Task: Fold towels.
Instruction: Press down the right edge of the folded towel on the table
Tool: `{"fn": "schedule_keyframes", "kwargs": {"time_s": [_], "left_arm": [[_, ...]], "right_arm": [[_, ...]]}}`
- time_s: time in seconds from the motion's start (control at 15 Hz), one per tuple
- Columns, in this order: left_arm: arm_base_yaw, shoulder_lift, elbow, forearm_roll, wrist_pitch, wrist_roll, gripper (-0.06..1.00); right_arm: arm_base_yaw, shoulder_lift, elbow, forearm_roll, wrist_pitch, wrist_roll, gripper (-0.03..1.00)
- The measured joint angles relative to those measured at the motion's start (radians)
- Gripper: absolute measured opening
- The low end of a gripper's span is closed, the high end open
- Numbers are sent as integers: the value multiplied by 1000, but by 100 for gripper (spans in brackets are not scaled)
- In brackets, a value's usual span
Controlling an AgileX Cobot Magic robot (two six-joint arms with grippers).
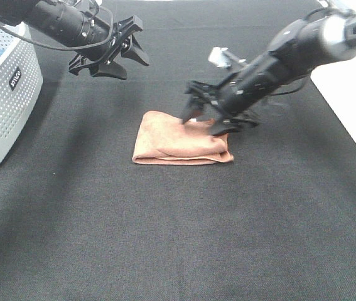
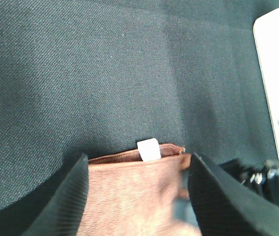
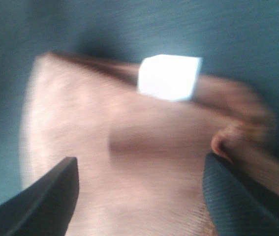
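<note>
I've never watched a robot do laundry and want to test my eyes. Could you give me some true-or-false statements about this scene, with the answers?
1. The towel lies folded on the black cloth. True.
2. The left pincer is clamped on the towel. False: it hangs open in the air, off the towel.
3. The right pincer is open at the towel's far edge. True.
4. The white basket sits on top of the towel. False: it stands apart, on the left arm's side.
5. The towel has a small white tag at its edge. True.
</note>
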Motion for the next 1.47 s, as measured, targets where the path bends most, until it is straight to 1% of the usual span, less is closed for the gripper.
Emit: {"fn": "schedule_keyframes", "kwargs": {"time_s": [0.07, 0.13, 0.2, 0.4, 0.6, 0.67, 0.73, 0.8, 0.87, 0.93, 1.0, 1.13, 1.2, 1.27, 1.4, 1.47], "left_arm": [[0, 0, 0, 0, 0, 0, 58], [0, 0, 0, 0, 0, 0, 58], [0, 0, 0, 0, 0, 0, 58], [0, 0, 0, 8, 0, 0, 58], [0, 0, 0, 19, 14, 0, 58], [0, 0, 0, 35, 26, 0, 58], [0, -3, 0, 65, 41, 0, 58], [0, -14, 0, 116, 68, 0, 58], [0, -25, 0, 145, 83, 1, 58], [0, -37, 0, 163, 98, 1, 58], [0, -54, 0, 180, 119, 1, 58], [0, -96, 0, 235, 170, -2, 58], [0, -96, 0, 235, 170, -2, 58], [0, -133, 0, 289, 229, -37, 58], [0, -182, 0, 389, 326, -132, 61], [0, -225, 0, 477, 404, -193, 62]], "right_arm": [[-4, 0, 0, -45, 2, 28, 68], [-4, 0, 0, -45, 2, 28, 68], [-7, 0, -2, -86, 6, 59, 68], [-29, -3, -7, -158, 34, 139, 68], [-58, -14, -8, -224, 69, 170, 68], [-59, -22, -8, -248, 84, 172, 68], [-59, -35, -8, -271, 102, 180, 68], [-59, -56, -8, -278, 117, 184, 68], [-59, -87, -8, -260, 148, 184, 68], [-59, -106, -8, -234, 169, 173, 68], [-59, -120, -8, -229, 189, 168, 68], [-59, -156, -8, -273, 240, 173, 68], [-59, -156, -8, -273, 240, 173, 68], [-59, -183, -8, -330, 291, 206, 68], [-59, -225, -8, -400, 369, 248, 68], [-59, -266, -8, -447, 422, 275, 68]]}}
